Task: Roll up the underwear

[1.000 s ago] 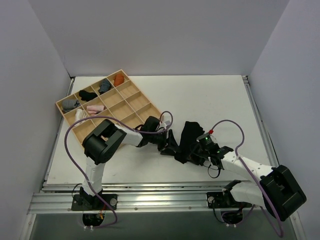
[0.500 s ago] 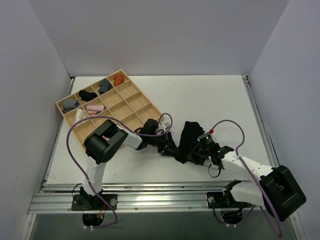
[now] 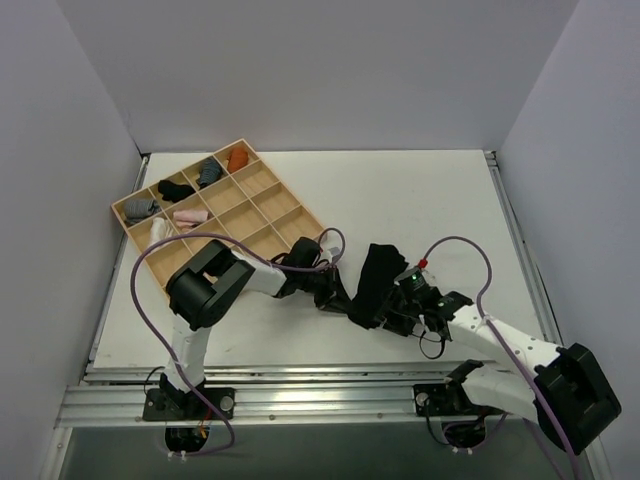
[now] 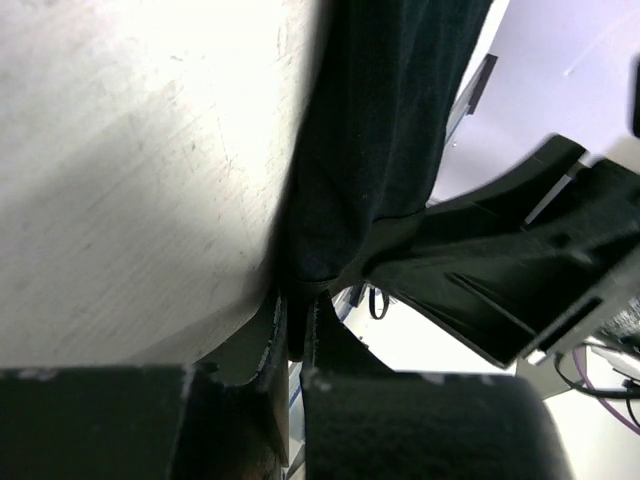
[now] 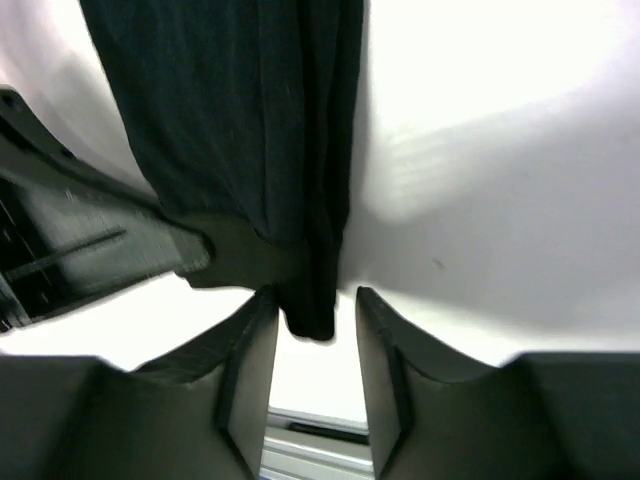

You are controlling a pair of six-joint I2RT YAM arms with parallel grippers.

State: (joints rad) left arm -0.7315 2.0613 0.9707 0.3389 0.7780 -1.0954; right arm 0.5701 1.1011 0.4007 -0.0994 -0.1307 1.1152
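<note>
Underwear [image 3: 378,280] pinched by the left gripper [image 4: 297,300], right gripper [image 5: 312,300] let go.

From above, both sets of fingertips blur into the black fabric, and both wrist views cut off the garment's far end. It lies on the table [image 3: 430,200], stretching away ahead of both grippers. The left gripper is clenched on the near edge. The right one's fingers stand spread either side of a fold tip; contact is unclear. Since a second ago, the right arm's elbow [image 3: 578,395] has swung outward, while the garment has barely shifted.
</note>
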